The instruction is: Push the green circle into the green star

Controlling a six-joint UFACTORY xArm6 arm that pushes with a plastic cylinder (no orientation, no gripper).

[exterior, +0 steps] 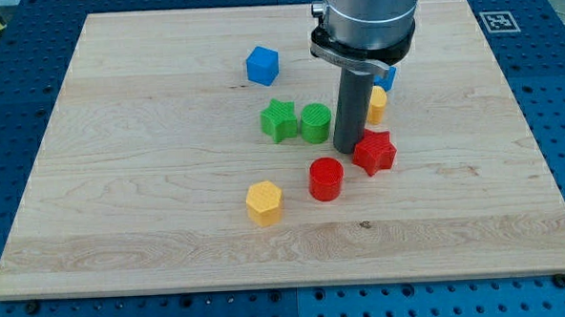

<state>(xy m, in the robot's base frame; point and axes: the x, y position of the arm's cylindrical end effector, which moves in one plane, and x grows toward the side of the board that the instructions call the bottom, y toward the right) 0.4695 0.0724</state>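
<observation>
The green circle (315, 122) stands near the board's middle, just right of the green star (278, 119), with a small gap between them. My tip (347, 149) rests on the board just right of the green circle, close to it, and just left of the red star (375, 152). The rod rises from the tip to the grey arm body at the view's top.
A blue cube (262, 65) lies toward the view's top left. A red circle (326, 179) and a yellow hexagon (263, 201) lie below the green blocks. A yellow block (378, 103) and a blue block (387, 76) sit partly hidden behind the rod. The wooden board (121, 185) sits on a blue table.
</observation>
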